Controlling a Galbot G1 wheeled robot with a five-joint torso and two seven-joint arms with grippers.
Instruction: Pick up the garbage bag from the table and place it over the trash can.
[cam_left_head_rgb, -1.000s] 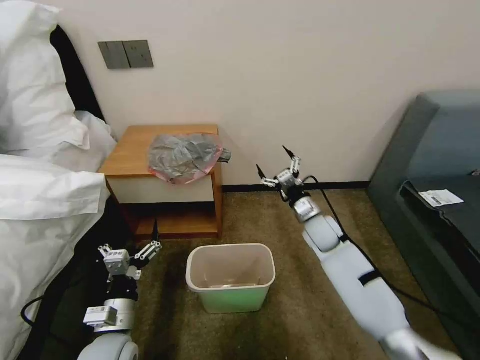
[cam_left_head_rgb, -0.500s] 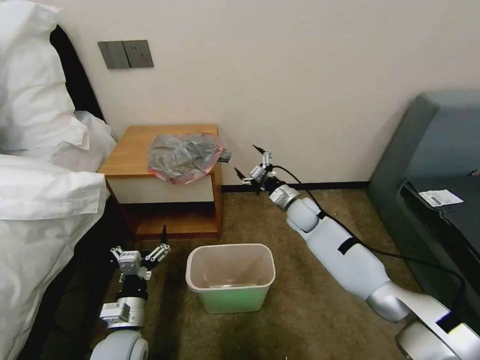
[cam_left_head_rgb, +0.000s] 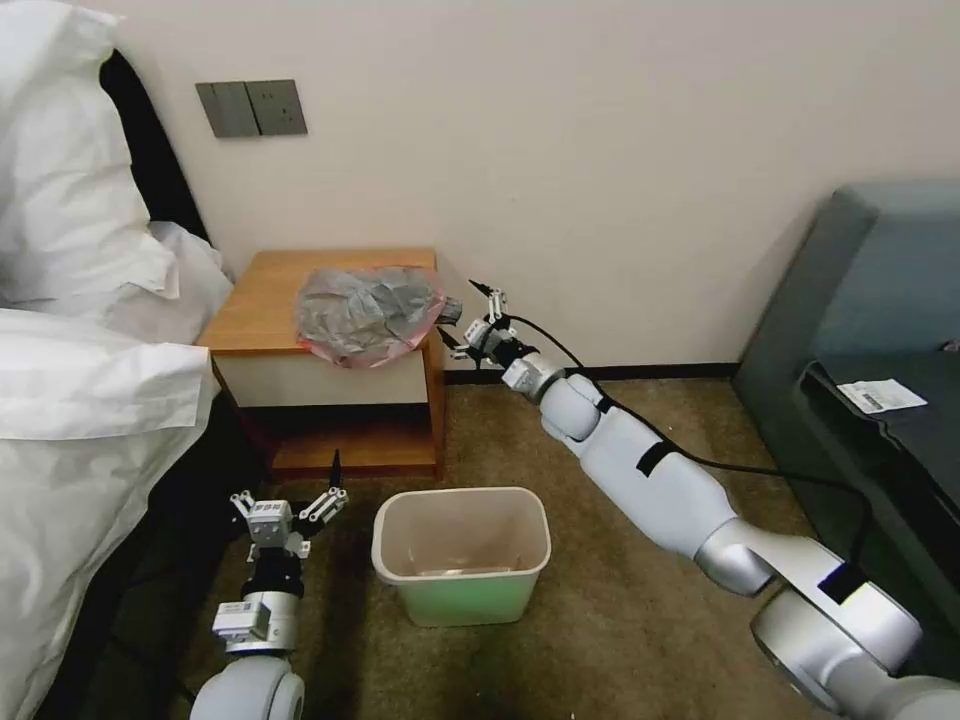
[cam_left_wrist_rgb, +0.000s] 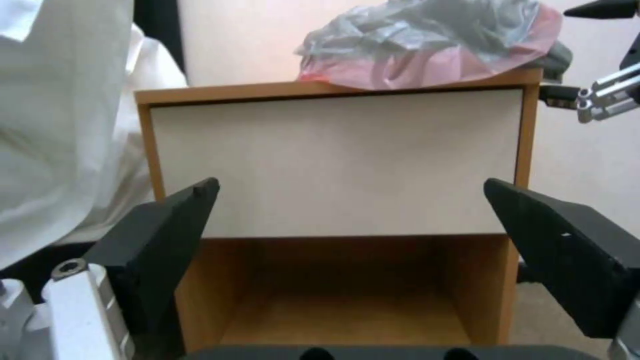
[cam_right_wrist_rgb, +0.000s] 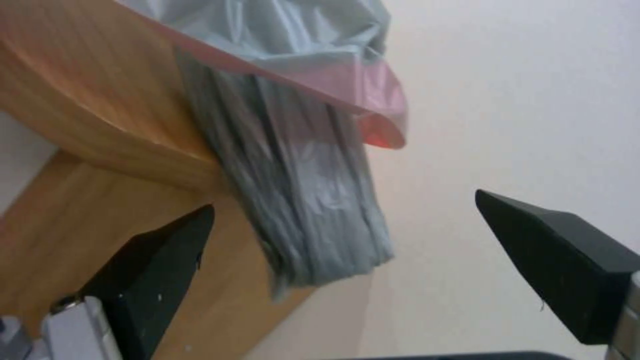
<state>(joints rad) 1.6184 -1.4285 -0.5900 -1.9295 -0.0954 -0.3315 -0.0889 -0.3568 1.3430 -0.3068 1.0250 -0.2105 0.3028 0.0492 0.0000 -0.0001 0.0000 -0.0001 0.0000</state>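
The garbage bag (cam_left_head_rgb: 368, 313) lies crumpled on the table (cam_left_head_rgb: 262, 300), heaped toward the top's right edge and front right corner, its pinkish-red rim spilling a little over the front edge above the white drawer front (cam_left_wrist_rgb: 333, 165). A folded grey tail of the bag hangs past the right edge of the table and down its orange-brown side, as the right wrist view shows (cam_right_wrist_rgb: 300, 200). The right gripper (cam_left_head_rgb: 468, 314) is held just beside that right edge, level with the hanging tail, its two black fingers (cam_right_wrist_rgb: 153, 280) spread apart with the tail between them and not touching either one; it grasps nothing. The right arm stretches back from it across the carpet (cam_left_head_rgb: 620, 600) toward the lower right. The trash can (cam_left_head_rgb: 462, 553) stands upright on the carpet in front of the table, near its front right corner and well below the top. The left gripper (cam_left_head_rgb: 291, 502) hovers low, just left of the trash can and in front of the table's lower shelf (cam_left_wrist_rgb: 347, 315), fingers (cam_left_wrist_rgb: 167, 240) wide apart and holding nothing, facing the drawer front. White bedding (cam_left_head_rgb: 90, 330) lies against the table's left side.
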